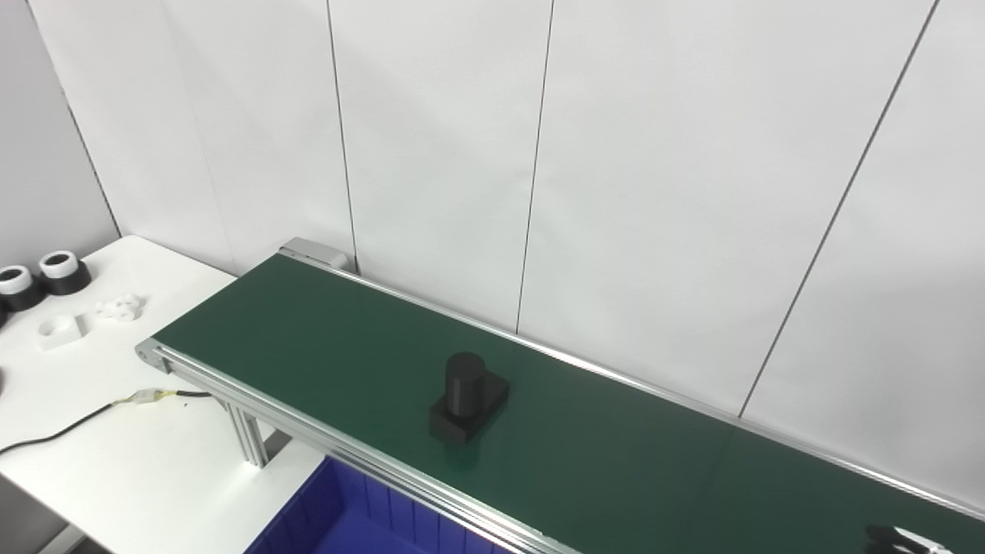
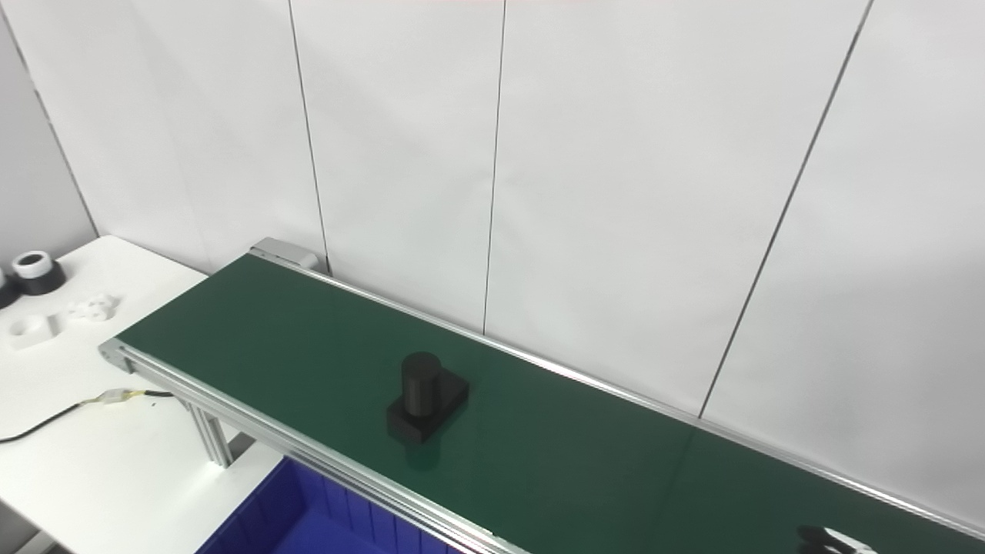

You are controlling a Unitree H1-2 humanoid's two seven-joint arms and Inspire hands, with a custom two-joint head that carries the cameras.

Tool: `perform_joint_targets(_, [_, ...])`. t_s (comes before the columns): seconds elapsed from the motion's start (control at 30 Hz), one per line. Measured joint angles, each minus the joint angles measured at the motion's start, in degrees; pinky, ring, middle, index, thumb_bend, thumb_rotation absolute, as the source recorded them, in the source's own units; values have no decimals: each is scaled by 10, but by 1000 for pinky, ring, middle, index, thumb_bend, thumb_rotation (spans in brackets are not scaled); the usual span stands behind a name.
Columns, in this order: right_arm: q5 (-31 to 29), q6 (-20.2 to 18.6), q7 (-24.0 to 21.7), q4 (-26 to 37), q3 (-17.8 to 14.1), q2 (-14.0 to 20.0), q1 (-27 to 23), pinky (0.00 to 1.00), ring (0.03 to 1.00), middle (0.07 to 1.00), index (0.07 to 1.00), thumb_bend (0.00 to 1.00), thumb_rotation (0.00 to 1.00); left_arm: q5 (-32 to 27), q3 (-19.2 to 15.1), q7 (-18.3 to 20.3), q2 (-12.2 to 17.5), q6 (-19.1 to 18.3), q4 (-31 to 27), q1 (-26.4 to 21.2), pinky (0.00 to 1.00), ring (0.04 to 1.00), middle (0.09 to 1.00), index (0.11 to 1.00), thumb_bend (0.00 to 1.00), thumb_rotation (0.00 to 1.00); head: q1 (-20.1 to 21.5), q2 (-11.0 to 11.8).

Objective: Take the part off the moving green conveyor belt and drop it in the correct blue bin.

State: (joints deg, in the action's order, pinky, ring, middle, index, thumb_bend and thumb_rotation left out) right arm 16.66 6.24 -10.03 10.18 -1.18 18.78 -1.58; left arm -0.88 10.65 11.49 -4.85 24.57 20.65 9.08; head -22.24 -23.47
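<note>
A black part rides the green conveyor belt above a blue bin, awaiting pickup; the right robot hand barely shows, its grip impossible to tell.

White panelled wall behind; white table at left.

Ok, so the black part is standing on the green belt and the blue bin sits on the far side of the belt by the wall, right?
Not quite. The black part does stand on the green belt, but the blue bin sits on the near side, below the belt's front rail, not by the wall. The left eye view shows it at the bottom edge.
</note>
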Motion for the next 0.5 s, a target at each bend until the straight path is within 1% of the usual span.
perform_joint_targets(0.1, [2, 1, 3, -12, 3, 0, -13, 530, 684, 721, 756, 653, 840, 0, -2, 0, 0, 0, 0, -1, 659, 712, 745, 773, 1000, 290, 7, -1])
perform_joint_targets(0.17, [1, 2, 5, -25, 5, -1, -24, 538, 689, 725, 755, 643, 827, -2, -3, 1, 0, 0, 0, -2, 664, 713, 745, 771, 1000, 279, 11, -2])
perform_joint_targets(0.33, [1, 2, 10, -31, 15, -8, -42, 544, 695, 735, 772, 668, 839, -13, -9, 2, 1, 0, 2, -3, 662, 711, 744, 766, 1000, 270, 19, -3])
perform_joint_targets(0.5, [3, 2, 10, -45, 31, -15, -58, 567, 704, 745, 779, 607, 788, -13, -15, 2, 2, 0, 2, -3, 651, 702, 735, 760, 1000, 262, 35, -4])
